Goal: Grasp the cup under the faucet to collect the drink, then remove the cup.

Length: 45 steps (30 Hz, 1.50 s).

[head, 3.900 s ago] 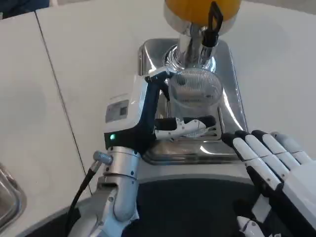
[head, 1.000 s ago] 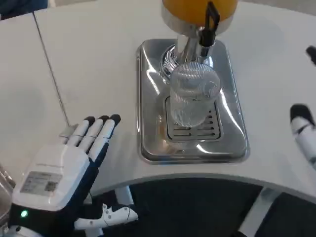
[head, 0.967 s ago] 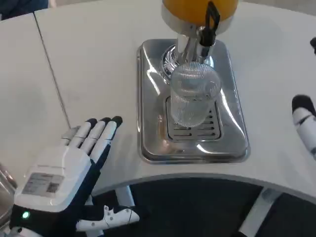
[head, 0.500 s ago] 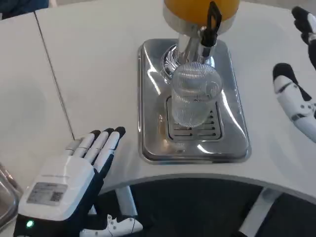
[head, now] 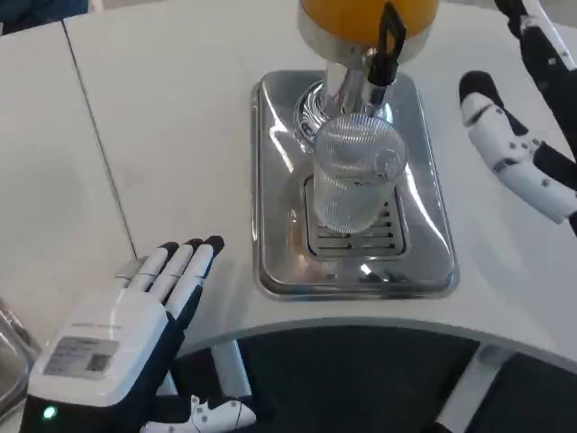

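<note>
Stood upright on the drip tray beneath the faucet, the cup: left of the right hand, seemingly spread and empty though partly cropped, farther than the left hand, fingers extended, holding nothing.

The cup was clear, ribbed plastic with a glossy surface. The drip tray was polished metal, mirror-bright and smooth, with a slotted metal grate at its centre. The dispenser column was chromed metal; the faucet lever was matt black plastic. The tabletop was white, smooth and matt. The left hand had a glossy white plastic back bearing a paper-like label.
</note>
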Available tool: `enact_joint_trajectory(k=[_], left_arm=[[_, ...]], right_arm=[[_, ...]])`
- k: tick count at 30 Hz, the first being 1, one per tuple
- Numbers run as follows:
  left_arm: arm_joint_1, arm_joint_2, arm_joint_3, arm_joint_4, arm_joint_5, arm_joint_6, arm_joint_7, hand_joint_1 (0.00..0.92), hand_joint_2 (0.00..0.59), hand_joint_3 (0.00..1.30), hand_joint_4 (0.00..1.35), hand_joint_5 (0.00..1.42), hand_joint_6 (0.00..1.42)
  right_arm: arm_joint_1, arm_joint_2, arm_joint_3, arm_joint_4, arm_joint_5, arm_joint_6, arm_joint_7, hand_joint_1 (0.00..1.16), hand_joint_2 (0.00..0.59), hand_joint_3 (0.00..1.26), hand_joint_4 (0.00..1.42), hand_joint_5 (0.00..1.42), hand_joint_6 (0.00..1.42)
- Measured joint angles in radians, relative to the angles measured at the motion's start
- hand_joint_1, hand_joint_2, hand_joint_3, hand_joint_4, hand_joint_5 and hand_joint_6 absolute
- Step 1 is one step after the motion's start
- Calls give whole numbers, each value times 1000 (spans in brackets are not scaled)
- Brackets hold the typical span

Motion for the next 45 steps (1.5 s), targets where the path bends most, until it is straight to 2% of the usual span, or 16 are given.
enact_joint_trajectory(k=[8,18,23,33,45], left_arm=[[16,2,9,0,-4,-11,0,148,61,0,0,40,96],[18,4,22,0,-12,-30,0,141,63,0,0,42,96],[16,4,37,3,-12,-31,0,137,64,0,0,42,96],[8,4,38,6,-13,-38,0,128,66,0,0,42,96],[8,3,46,6,-15,-39,0,126,66,0,0,42,96]], right_arm=[[-25,14,26,57,31,0,-34,348,586,0,0,0,0],[-140,32,75,145,49,-4,-85,359,586,0,0,0,0],[-136,35,89,160,70,-5,-87,363,586,0,0,0,0],[-137,47,164,166,103,-5,-87,370,586,0,0,0,0],[-138,49,174,161,117,10,-91,375,586,0,0,0,0]])
